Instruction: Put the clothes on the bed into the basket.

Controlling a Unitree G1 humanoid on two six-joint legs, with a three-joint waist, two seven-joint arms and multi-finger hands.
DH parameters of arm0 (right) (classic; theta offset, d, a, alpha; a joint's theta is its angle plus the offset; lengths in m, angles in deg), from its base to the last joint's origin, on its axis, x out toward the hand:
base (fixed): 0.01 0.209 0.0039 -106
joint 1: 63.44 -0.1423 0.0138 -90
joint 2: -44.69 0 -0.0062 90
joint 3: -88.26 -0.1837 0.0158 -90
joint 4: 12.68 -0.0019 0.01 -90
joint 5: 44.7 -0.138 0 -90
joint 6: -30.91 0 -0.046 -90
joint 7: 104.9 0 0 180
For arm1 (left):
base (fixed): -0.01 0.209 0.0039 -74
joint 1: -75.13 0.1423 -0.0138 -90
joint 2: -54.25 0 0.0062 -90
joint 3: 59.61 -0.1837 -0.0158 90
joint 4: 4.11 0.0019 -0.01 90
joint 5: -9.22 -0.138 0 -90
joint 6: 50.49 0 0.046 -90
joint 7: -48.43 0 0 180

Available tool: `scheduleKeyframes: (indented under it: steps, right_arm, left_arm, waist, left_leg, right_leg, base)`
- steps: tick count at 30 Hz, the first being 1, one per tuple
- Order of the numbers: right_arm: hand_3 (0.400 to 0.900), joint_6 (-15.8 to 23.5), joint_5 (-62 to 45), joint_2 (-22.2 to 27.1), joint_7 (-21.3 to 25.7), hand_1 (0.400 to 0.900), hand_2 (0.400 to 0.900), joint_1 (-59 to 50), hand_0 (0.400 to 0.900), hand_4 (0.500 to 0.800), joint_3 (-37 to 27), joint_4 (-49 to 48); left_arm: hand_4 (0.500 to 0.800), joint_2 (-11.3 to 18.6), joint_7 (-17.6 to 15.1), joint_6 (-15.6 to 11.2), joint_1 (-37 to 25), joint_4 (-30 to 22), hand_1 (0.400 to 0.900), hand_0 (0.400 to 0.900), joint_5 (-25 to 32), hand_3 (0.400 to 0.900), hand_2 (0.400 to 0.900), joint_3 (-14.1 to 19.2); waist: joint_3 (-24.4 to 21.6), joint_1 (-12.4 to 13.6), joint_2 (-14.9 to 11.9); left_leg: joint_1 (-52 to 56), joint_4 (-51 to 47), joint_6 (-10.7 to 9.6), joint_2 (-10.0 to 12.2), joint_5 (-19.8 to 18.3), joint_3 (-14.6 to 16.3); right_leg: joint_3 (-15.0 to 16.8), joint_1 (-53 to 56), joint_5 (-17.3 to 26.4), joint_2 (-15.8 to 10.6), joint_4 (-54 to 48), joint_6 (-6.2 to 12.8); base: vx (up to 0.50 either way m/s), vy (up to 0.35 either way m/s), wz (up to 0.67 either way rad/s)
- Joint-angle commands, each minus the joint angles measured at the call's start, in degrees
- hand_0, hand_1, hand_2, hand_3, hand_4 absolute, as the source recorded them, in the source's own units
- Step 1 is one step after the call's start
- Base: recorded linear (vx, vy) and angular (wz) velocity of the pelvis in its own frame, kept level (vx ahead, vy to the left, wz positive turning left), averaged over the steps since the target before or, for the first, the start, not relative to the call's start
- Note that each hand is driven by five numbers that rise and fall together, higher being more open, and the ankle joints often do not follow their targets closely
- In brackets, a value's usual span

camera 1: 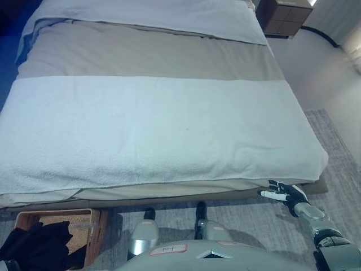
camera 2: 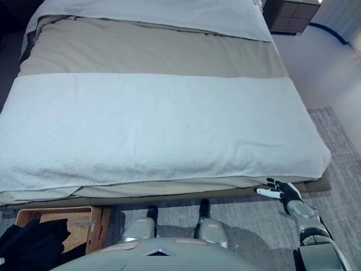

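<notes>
At the foot of the wide bed (camera 1: 158, 130), with its pale towelling cover and beige band, no clothes remain in sight on the mattress. The dark crumpled garment (camera 1: 39, 245) is over the woven wicker basket (camera 1: 84, 217) on the grey carpet at the lower left, draped over its near rim. By these views the task looks close to done.

The right hand (camera 1: 285, 193) hangs low beside the bed's near right corner, fingers spread and relaxed, holding nothing. The left hand does not show in either view (so its state cannot be told).

The sensible step now, in my judgement, is a check: sweep the gaze across the far half of the bed and its left edge, where a fold in the cover could hide a small item. Should anything turn up, pinch it at a bunched part rather than a flat edge, so the cover is not dragged along with it. The garment's overhang may want tucking in.
</notes>
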Motion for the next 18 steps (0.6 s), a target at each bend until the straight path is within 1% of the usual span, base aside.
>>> scheduleKeyframes:
  steps: [1,12,13,16,18]
  right_arm:
    - [0.900,1.53,-2.01,8.35,0.94,0.900,0.900,-4.04,0.900,0.800,-3.56,0.09]
    - [0.900,1.50,-2.51,9.36,0.50,0.900,0.900,-5.64,0.900,0.800,-3.03,-1.50]
    - [0.900,1.44,-2.57,9.31,0.43,0.900,0.900,-5.75,0.900,0.800,-2.83,-1.35]
    - [0.900,1.31,-2.57,8.94,0.18,0.900,0.900,-6.53,0.900,0.800,-2.02,-1.13]
    - [0.900,1.21,-2.59,8.62,-0.15,0.900,0.900,-6.55,0.900,0.800,-1.90,-1.33]
  left_arm:
    - [0.500,9.42,-2.12,-1.91,3.41,-2.07,0.400,0.400,2.38,0.400,0.400,-3.13]
    - [0.500,12.92,-2.02,-2.15,3.16,-3.37,0.400,0.400,2.46,0.400,0.400,-1.82]
    - [0.800,13.02,-2.02,-2.20,2.84,-3.58,0.900,0.900,2.87,0.900,0.900,-1.86]
    - [0.800,13.05,-1.87,-2.20,1.26,-3.57,0.900,0.900,3.39,0.900,0.900,-3.18]
    - [0.800,12.96,-1.98,-2.15,0.97,-3.38,0.900,0.900,3.64,0.900,0.900,-3.17]
  waist:
    - [3.69,2.56,-0.49]
    - [6.22,3.62,-2.26]
    - [6.38,3.69,-2.34]
    - [6.69,3.88,-2.57]
    - [6.64,3.98,-2.67]
  left_leg:
    - [0.37,3.31,1.13,-0.35,-2.27,-1.27]
    - [-2.45,6.53,1.65,-0.75,-3.15,-2.10]
    - [-2.62,6.77,1.70,-0.80,-3.22,-2.20]
    - [-3.05,6.96,1.79,-1.07,-3.24,-2.18]
    - [-3.14,7.02,1.90,-1.33,-3.34,-2.04]
  right_leg:
    - [0.40,1.17,0.76,-4.64,4.57,5.59]
    - [0.12,0.63,1.16,-4.67,5.37,5.68]
    - [0.11,0.57,1.20,-4.69,5.45,5.70]
    - [0.11,0.38,1.25,-4.79,5.46,5.69]
    - [0.20,0.21,1.31,-4.93,5.57,5.63]
  base:
    - [-0.05,-0.002,-0.02]
    - [-0.04,0.002,0.02]
    - [-0.04,0.011,0.04]
    - [-0.03,0.025,0.01]
    - [-0.01,0.016,-0.01]
